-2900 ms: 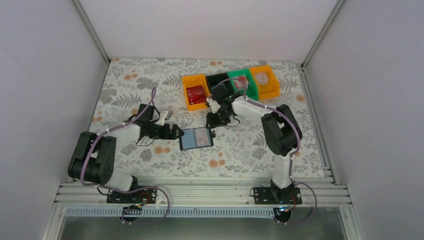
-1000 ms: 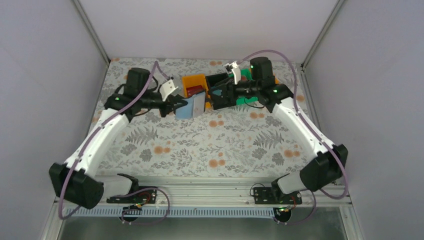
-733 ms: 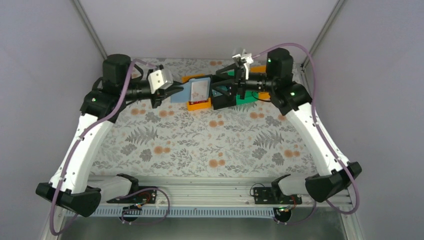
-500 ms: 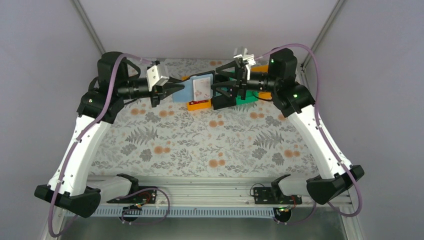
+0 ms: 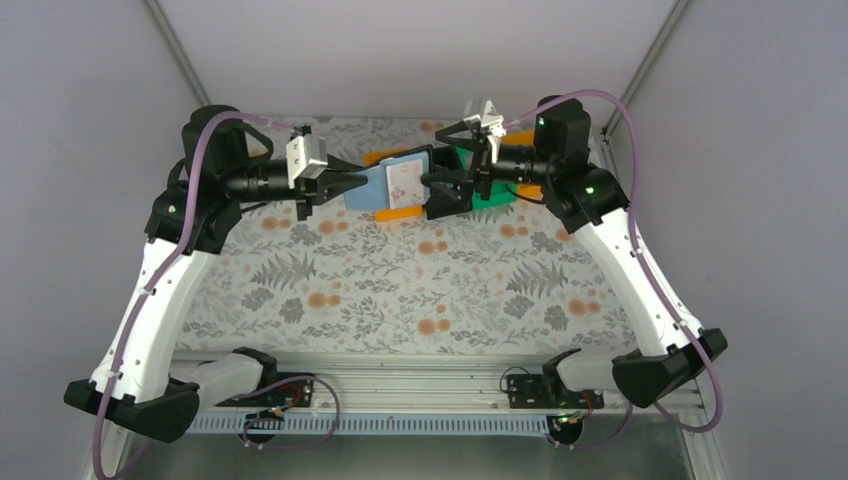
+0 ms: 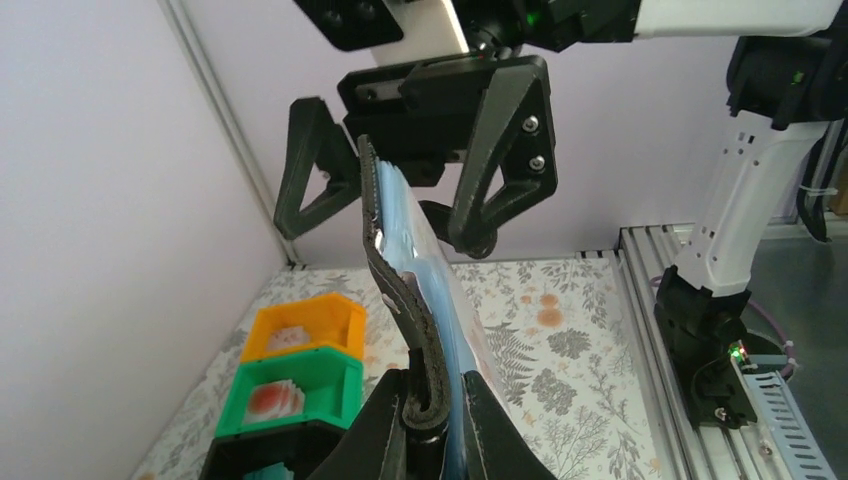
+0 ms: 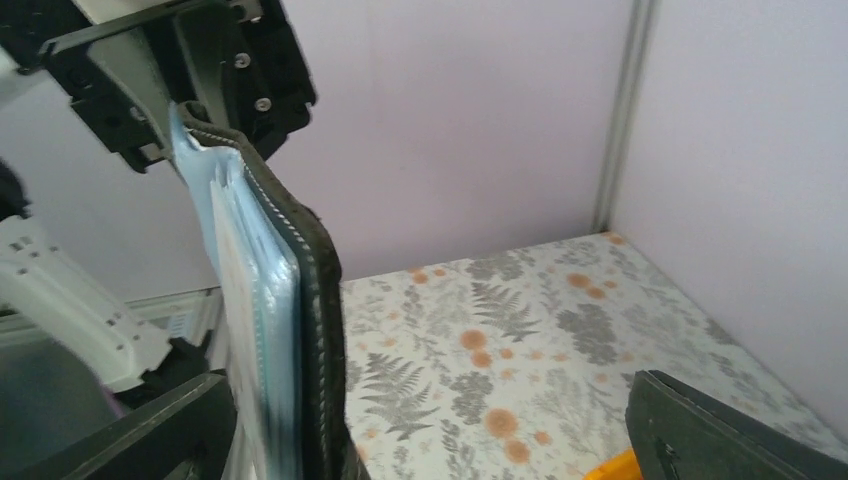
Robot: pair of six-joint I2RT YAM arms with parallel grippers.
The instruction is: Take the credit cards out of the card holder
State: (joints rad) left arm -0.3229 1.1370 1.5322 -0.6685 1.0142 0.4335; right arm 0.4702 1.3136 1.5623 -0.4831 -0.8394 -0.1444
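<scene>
The card holder hangs open in the air above the bins, its pale blue inner faces toward the top camera. My left gripper is shut on its left edge; in the left wrist view the black cover stands between the left gripper's fingers. The credit cards sit tucked in the holder, seen as pale layers beside the black cover. My right gripper stands wide open around the holder's right edge. In its own view that gripper holds nothing, and the holder is close to its left finger.
A row of bins lies on the floral table under the holder: orange, black, green and another orange. The left wrist view shows an orange bin, a green bin and a black bin. Enclosure walls stand close on both sides.
Both arms rose from the table with the card holder and brought it upright over the bins. During the last second the right gripper's jaws spread wide; the left kept its grip.
</scene>
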